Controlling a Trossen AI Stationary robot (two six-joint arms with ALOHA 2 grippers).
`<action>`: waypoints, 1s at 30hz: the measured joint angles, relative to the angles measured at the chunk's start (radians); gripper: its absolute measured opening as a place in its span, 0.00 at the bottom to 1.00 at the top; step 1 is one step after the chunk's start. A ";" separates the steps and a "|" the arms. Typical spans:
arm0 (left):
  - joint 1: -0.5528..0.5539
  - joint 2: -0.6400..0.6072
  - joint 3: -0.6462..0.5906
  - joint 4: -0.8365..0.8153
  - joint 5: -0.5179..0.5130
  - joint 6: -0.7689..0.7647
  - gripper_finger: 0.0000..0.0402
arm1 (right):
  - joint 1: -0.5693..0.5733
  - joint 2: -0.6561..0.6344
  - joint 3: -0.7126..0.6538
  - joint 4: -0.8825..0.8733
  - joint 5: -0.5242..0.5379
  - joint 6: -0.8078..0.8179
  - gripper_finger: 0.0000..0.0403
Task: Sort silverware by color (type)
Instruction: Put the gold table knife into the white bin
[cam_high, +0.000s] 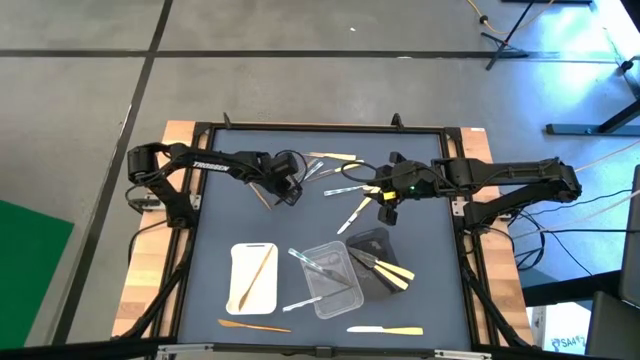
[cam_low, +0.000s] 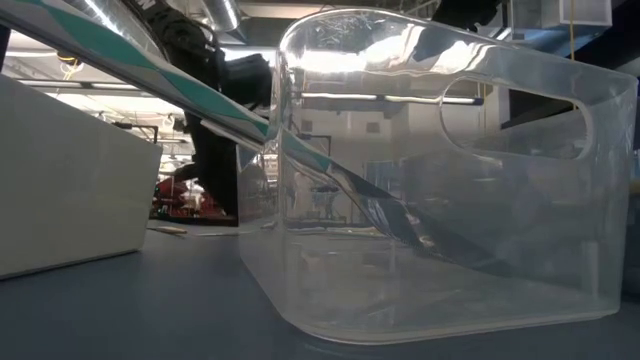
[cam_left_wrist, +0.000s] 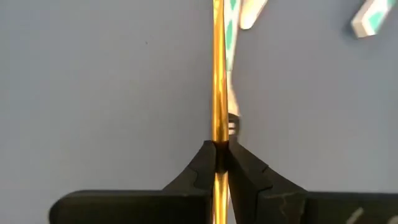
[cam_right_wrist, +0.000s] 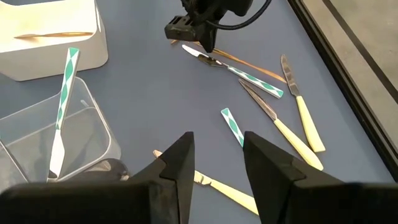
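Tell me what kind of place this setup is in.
Probably a robotics lab or workshop. A dark work table framed in wood stands on a bare concrete floor, tripod stand legs show at the top edge, and the low view looks past a clear tray to exposed ceiling ducts.

Glossy clear plastic tray (cam_low: 450, 180), matt table (cam_high: 220, 180)

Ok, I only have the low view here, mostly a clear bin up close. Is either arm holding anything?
Observer: Yes. The left pincer is shut on a gold metal utensil.
Operator: And the right one?
Observer: The right pincer is open and holds nothing. It hovers near loose cream-handled knives.
Operator: Anything in the white tray?
Observer: A second gold metal utensil lies in the white tray.
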 joint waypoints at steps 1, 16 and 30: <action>0.000 -0.004 0.006 -0.002 0.009 0.000 0.04 | 0.000 0.000 0.000 0.000 0.000 0.000 0.31; -0.009 -0.007 0.196 0.004 0.153 0.034 0.04 | 0.000 0.000 0.000 0.005 0.000 -0.078 0.32; -0.119 -0.008 0.309 0.067 0.359 0.029 0.04 | 0.000 0.020 0.000 0.116 -0.001 -0.447 0.51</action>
